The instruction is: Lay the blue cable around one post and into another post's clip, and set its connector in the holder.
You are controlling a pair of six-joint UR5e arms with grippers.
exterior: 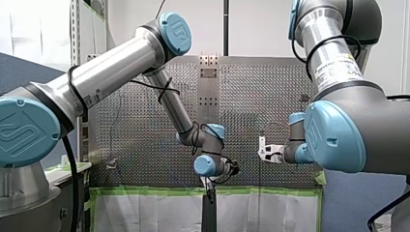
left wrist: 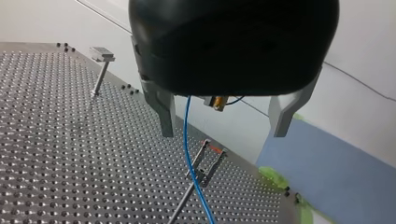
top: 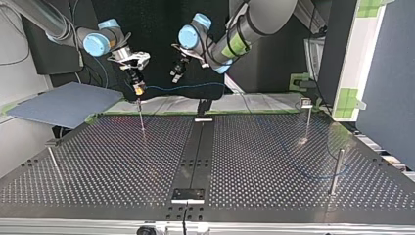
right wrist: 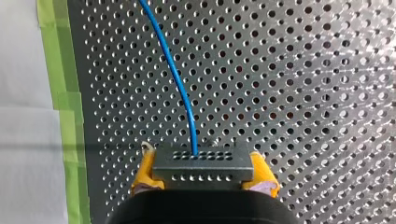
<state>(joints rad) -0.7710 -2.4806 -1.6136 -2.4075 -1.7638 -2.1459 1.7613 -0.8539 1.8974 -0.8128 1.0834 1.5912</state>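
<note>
Right pincer [right wrist: 203, 169]: yellow pads clamped on either side of a grey connector [right wrist: 203, 161], holding it. The blue cable [right wrist: 176, 77] leaves the middle of the connector and runs away over the perforated surface [right wrist: 303, 93]. Green tape [right wrist: 65, 93] lines the surface's edge beside it.

Top view: right pincer [top: 139, 89] hangs above the far left of the surface, just over a thin post [top: 141, 117]. The cable [top: 186, 88] stretches from it in the air toward the right, passing below the left pincer [top: 177, 73]. A further curve of cable lies on the surface at near right, next to a plain post [top: 335, 169]; cannot tell whether it goes around it. A post with a clip on top [top: 307, 115] stands at far right.

Left pincer [left wrist: 223, 125]: metal fingers [left wrist: 164, 112] spread wide, gripping nothing. The cable [left wrist: 187, 140] hangs between them, nearer one finger, touching neither. Below it, a forked post [left wrist: 205, 163] leans across the surface, and the cable crosses in front of it.
</note>
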